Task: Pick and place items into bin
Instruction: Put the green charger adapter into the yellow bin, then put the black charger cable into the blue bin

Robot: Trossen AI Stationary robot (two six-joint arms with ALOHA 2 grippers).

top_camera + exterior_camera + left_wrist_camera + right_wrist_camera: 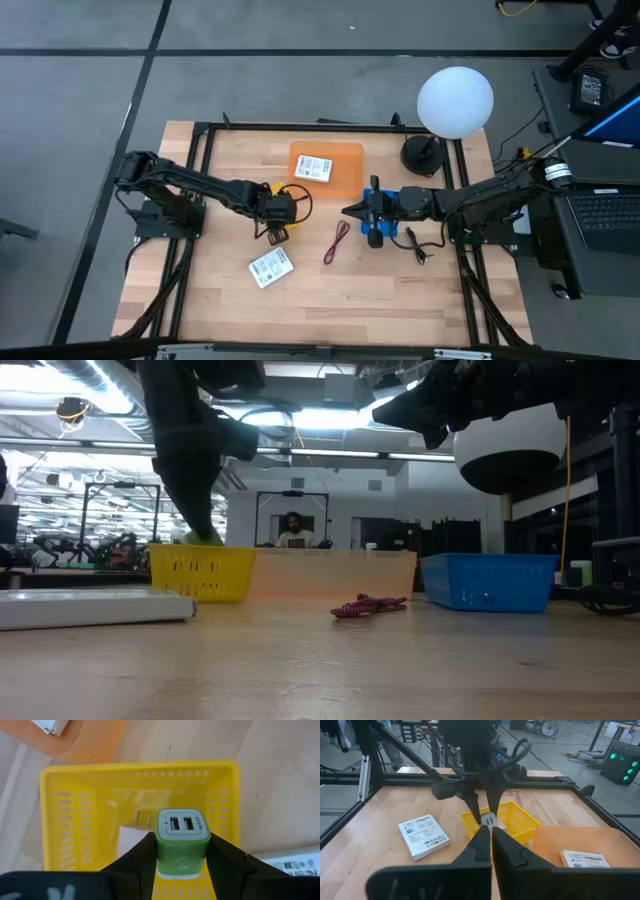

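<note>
My left gripper (182, 851) is shut on a green block with two USB sockets (182, 826) and hangs over the little yellow basket (75, 820), at rim height in the low view (205, 538). Something white with metal prongs (144, 818) lies inside that basket. My right gripper (491, 831) is shut and empty, hovering beside the blue basket (385, 228). One white labelled packet (271, 267) lies flat on the table; another (313, 168) lies in the orange bin (345, 158). The dark red looped cord (336, 242) rests on the wood, and a thin black piece (418, 246) lies right of the blue basket. My left gripper pinches the green block between its two fingers (227, 862), one on each of two opposite side faces (205, 842). The fingers come from above, pointing down. The block is lifted clear, its socket face turned up toward the wrist, over the yellow basket's opening.
A white globe lamp on a black base (455, 100) stands at the far right corner. A black frame (300, 127) runs round the table's edges. Bare wood (360, 300) lies along the near side. A person (292, 532) sits in the room beyond.
</note>
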